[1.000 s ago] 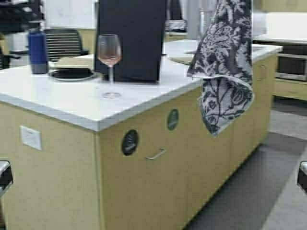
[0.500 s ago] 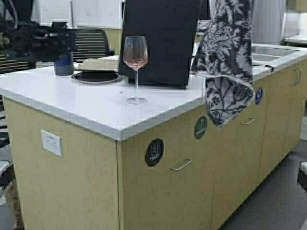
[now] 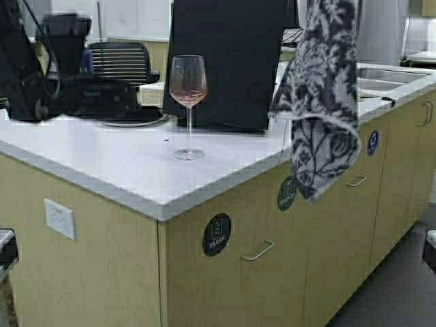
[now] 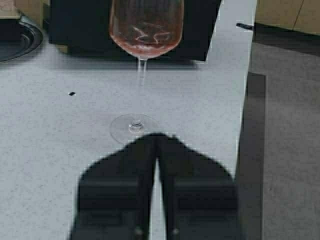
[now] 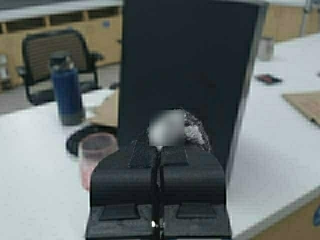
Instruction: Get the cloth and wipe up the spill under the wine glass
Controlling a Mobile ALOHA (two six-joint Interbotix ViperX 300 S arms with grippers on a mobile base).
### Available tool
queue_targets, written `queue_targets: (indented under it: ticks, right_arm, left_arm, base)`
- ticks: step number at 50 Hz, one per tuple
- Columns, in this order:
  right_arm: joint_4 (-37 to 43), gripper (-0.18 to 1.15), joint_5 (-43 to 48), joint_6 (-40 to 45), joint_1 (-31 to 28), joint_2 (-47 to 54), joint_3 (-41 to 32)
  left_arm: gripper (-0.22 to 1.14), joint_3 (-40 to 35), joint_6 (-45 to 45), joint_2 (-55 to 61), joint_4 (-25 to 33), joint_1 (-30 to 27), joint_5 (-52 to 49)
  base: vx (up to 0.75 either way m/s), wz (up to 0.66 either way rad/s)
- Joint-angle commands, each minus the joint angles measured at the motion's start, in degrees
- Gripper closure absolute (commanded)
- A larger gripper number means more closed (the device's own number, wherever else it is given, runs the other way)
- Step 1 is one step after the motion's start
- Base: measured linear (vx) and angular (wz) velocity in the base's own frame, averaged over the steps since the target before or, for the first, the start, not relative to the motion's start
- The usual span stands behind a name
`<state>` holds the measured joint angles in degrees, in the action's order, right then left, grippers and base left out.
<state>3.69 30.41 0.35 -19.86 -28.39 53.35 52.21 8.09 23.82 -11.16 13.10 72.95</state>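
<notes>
the wine glass [image 3: 188, 102] stands upright on the white tabletop [image 3: 122, 160] straight ahead of the left claw [image 4: 157, 150], whose fingers are slightly apart just short of its foot, while the right claw [image 5: 159, 150], farther off, is clamped on the hanging cloth [image 3: 323, 95].

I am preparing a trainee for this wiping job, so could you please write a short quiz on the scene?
1. True or false: the wine glass lies on its side on the countertop.
2. What does the right gripper hold? A the cloth; B a blue bottle; C nothing.
3. Fill in: the opening left gripper points at the glass's round ____.
Key: 1 false, it stands upright; 2 A; 3 foot.
</notes>
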Motion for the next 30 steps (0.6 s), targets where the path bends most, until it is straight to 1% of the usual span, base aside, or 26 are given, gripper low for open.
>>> queue_targets:
  ticks: [1, 9, 14, 23, 30]
  right_arm:
    - [0.00, 0.91, 0.97, 0.00, 0.09, 1.05, -0.88]
    - [0.00, 0.91, 0.97, 0.00, 0.09, 3.69, -0.97]
    - [-0.09, 0.91, 0.97, 0.18, 0.09, 4.75, -1.32]
    - [-0.09, 0.91, 0.97, 0.18, 0.09, 4.75, -1.14]
    - [-0.09, 0.91, 0.97, 0.18, 0.09, 4.66, -1.14]
  left_arm:
    - [0.28, -1.23, -0.53, 4.22, -1.23, 0.09, 5.98]
    - [0.04, -1.67, -1.49, 9.84, -2.72, 0.09, 12.66]
    - [-0.06, -2.20, -3.16, 12.57, -2.81, 0.09, 14.85]
    - [-0.07, -4.48, -7.91, 16.00, -4.57, 0.18, 16.96]
    - [-0.07, -6.33, -8.17, 17.40, -5.80, 0.44, 16.96]
  base:
    - [0.16, -0.05]
    - [0.16, -0.04]
    - [0.15, -0.03]
    - [0.15, -0.03]
    - [0.15, -0.03]
